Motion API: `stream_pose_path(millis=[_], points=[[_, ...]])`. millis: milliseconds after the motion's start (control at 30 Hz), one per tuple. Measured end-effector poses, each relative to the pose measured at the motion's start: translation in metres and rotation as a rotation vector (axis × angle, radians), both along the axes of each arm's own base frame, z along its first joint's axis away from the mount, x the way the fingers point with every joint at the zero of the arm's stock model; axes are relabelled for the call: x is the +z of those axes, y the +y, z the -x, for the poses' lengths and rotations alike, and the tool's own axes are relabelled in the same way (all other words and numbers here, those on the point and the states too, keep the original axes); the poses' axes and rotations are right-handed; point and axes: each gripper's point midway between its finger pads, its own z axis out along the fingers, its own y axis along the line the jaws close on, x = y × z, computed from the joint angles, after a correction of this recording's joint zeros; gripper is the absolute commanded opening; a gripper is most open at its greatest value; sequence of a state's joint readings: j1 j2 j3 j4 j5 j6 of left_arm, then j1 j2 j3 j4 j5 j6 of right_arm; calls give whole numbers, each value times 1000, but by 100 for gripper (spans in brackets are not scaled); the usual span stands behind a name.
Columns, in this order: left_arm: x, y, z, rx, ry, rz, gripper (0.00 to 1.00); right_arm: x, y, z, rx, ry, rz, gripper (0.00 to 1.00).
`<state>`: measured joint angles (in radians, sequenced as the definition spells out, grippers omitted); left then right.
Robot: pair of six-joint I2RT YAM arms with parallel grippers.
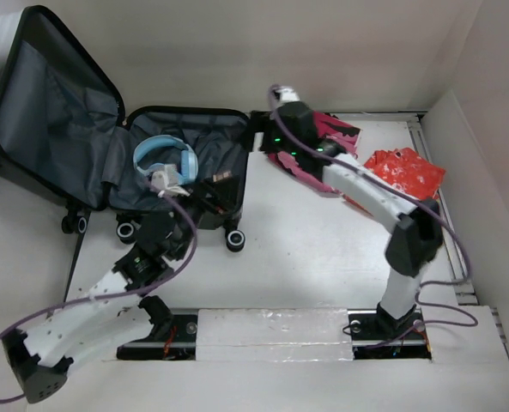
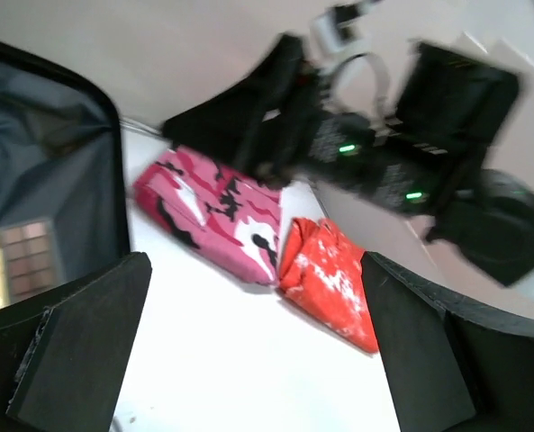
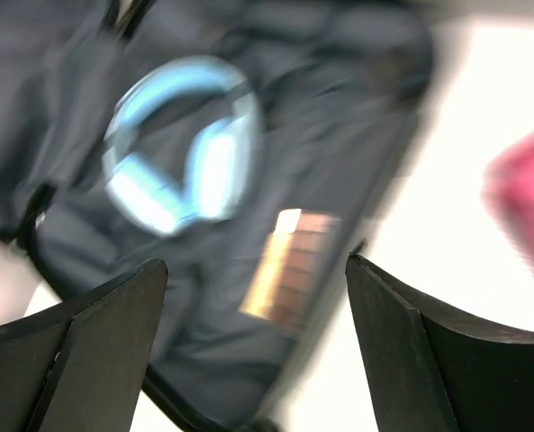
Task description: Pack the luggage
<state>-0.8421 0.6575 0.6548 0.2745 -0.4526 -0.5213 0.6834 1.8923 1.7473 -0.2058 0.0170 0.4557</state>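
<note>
Grey fabric lining on show: the luggage (image 1: 213, 137) lies open at the far left of the tabletop (image 1: 306, 257). Its base is flat and its lid is propped up and leaning away to the left. The black wheels (image 1: 234, 240) sit along the near edge of the base.

Inside the base are a pair of light blue headphones (image 3: 214, 171) and, nearer the right wall, an eyeshadow palette (image 3: 289, 270). The small white thing above the headphones is the left arm's wrist camera.

The left end effector (image 2: 253, 360) is at the near rim of the base, between the wheels. Its fingers (image 2: 86, 342) are spread wide with nothing between them, only bare tabletop in the gap. Its camera looks across at two pouches on the tabletop. A pink camouflage pouch (image 2: 212, 211) and a red pouch (image 2: 334, 279) lie side by side, outside the luggage.

The right arm reaches far forward, putting the right end effector (image 3: 248, 351) just off the luggage's right edge, over the pink pouch. From above I can't tell whether it touches the pouch. Its wrist view is blurred, but the fingers clearly stand far apart and grip nothing. The headphones and palette are framed between them, with a smear of pink at the right edge.

The red pouch sits further right, beside the right arm's forearm.
</note>
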Motion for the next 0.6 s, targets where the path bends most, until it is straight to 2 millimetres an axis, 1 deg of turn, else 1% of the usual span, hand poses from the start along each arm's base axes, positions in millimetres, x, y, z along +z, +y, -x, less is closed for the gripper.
stream_pose_path(millis=[33,67,100,133,167,200,267,300,333,400,467,500,533,600], points=[[1,-12,-5,-22,5,-11,100,14,-24,-2,-40,-23,-7,86],[0,-25,-11,-46,10,-20,89,27,-49,-1,-81,-42,-13,86],[-4,-39,-19,-68,26,-29,83,36,-74,-1,-127,-58,-16,86],[-15,-54,-28,-85,63,-46,77,45,-102,0,-177,-78,-22,86],[-27,-70,-39,-97,106,-63,75,52,-131,5,-229,-96,-26,86],[-34,-83,-48,-105,140,-68,75,56,-159,12,-284,-107,-26,86],[-67,-117,-71,-118,252,-110,74,60,-204,27,-374,-132,-29,86],[-81,-132,-81,-117,303,-120,74,57,-225,38,-413,-136,-25,86],[-95,-148,-90,-122,349,-126,74,56,-239,48,-441,-140,-23,86],[-122,-178,-106,-126,439,-131,74,50,-259,67,-480,-150,-22,86],[-145,-202,-119,-123,518,-114,74,39,-270,84,-494,-146,-15,86],[-159,-217,-126,-120,566,-97,77,31,-276,94,-502,-135,-6,86],[-169,-220,-128,-106,601,-89,77,28,-278,98,-504,-134,-4,86],[-176,-232,-139,-87,652,-32,81,20,-283,107,-506,-123,6,86]])
